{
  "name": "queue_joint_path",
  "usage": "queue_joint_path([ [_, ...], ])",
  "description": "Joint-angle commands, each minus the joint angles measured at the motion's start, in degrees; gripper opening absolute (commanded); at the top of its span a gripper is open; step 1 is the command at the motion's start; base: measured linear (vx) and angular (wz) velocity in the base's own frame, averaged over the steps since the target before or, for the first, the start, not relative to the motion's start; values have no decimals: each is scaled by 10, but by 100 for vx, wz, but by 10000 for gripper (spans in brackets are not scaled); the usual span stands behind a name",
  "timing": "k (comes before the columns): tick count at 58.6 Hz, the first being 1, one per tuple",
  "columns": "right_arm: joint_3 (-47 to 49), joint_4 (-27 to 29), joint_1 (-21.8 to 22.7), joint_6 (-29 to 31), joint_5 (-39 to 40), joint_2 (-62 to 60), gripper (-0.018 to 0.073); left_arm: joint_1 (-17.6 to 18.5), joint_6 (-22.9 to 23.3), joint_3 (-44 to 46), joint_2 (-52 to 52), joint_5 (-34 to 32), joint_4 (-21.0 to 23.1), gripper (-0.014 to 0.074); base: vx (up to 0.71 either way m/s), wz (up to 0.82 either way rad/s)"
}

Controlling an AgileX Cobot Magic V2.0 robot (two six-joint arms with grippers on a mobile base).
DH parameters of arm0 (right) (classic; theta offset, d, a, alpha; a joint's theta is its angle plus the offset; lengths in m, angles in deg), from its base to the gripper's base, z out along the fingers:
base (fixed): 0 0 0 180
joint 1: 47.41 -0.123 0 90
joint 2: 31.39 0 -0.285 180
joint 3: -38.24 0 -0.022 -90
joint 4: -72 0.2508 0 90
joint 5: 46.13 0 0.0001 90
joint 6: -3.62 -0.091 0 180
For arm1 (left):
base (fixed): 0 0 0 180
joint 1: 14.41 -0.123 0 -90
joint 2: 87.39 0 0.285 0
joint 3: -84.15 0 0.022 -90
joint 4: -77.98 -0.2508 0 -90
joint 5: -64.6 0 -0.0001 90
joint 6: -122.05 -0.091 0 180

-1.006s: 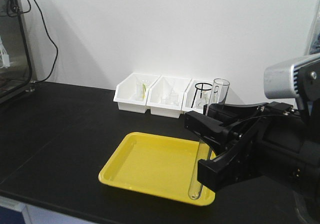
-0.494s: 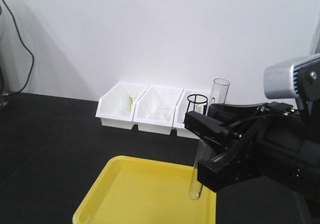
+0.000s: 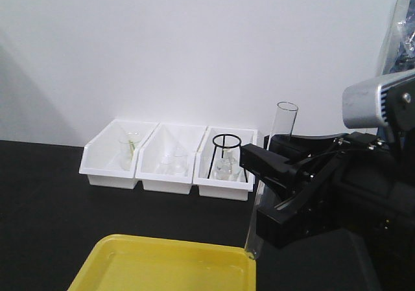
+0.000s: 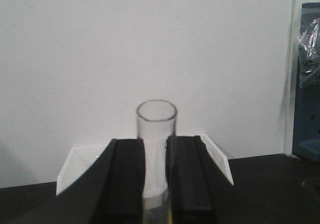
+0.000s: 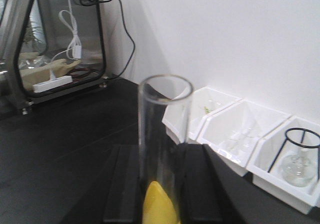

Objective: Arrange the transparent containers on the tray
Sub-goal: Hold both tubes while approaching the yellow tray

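The left tool (image 4: pixel 156 151) is clamped on the left tube (image 4: pixel 156 129), which stands upright before a bin (image 4: pixel 216 156). The right tool (image 5: pixel 162 156) pinches the right tube (image 3: pixel 283 119), also upright, its round bottom at the far right corner of the tray (image 3: pixel 162 266), lower middle of the front view.

Lowered there, the glass may strike the rim. Let go upright, it would likely topple and roll onto the table (image 3: pixel 45 200).

The tray's front is cut off. The front view misses the left tool. Whether the tube bottom hangs inside the rim, I cannot tell.
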Motion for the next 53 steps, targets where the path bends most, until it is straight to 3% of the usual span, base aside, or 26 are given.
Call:
queue_joint_path([
  [1,20,-2,0,2,47,-7,-11,4,3,22,0,-48,5,83,14,-22],
  [53,20,-2,0,2,50,-7,-11,4,3,22,0,-48,5,83,5,-11],
])
